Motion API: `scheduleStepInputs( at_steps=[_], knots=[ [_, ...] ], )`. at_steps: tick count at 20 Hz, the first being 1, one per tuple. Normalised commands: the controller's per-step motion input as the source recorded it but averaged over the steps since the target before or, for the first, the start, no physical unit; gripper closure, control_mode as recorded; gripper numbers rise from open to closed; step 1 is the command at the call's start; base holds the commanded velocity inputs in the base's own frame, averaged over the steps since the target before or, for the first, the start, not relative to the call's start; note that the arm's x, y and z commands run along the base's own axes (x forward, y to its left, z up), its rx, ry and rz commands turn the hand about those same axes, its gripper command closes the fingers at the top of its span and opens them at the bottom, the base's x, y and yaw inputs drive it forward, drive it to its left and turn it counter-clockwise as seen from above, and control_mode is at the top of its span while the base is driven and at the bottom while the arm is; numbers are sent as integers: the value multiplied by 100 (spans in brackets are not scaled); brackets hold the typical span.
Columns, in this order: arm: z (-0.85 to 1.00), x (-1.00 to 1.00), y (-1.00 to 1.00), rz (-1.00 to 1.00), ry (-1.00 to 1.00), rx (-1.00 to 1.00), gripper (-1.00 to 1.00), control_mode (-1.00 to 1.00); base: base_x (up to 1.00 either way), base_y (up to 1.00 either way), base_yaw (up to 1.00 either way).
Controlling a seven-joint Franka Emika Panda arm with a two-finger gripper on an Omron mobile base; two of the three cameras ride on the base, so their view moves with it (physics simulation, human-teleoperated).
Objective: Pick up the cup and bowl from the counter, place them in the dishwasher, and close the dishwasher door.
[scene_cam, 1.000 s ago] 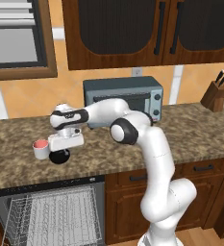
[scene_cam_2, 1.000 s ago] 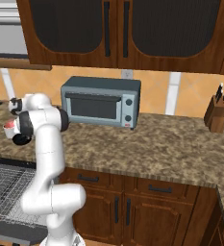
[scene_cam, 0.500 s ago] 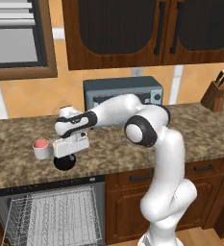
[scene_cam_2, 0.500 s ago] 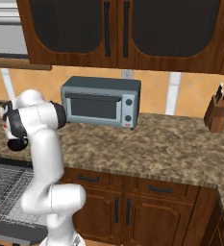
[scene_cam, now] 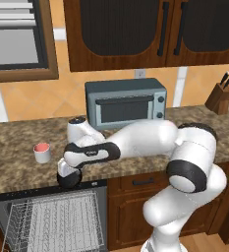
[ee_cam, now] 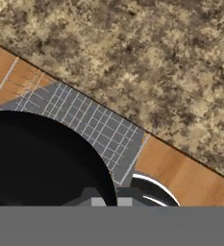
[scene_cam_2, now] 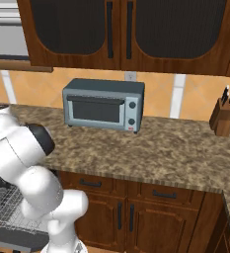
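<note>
you see the gripper (scene_cam: 68,178) closed on the black bowl (scene_cam: 69,178), holding it at the front edge of the counter (scene_cam: 17,170), just above the open dishwasher (scene_cam: 57,221) and its white wire rack (scene_cam: 62,216). in the hand view the bowl (ee_cam: 41,163) fills the lower left, with the rack (ee_cam: 96,127) and counter (ee_cam: 147,62) beyond it. the cup (scene_cam: 42,152) stands on the counter to the left of the arm, apart from the bowl. further back a grey toaster oven (scene_cam: 126,102) sits against the wall. a knife block (scene_cam: 222,96) stands far right. brown cabinet drawers (scene_cam: 145,182) lie right of the dishwasher.
</note>
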Motion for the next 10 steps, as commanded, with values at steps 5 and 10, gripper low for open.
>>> scheduleStepInputs(
  at_steps=[5, 10],
  knots=[
    [31, -74, 80, -28, -3, -23, 100, -100, 0, 0, 0],
    [0, -58, 65, -33, 3, -29, 100, -100, 0, 0, 0]
  ],
)
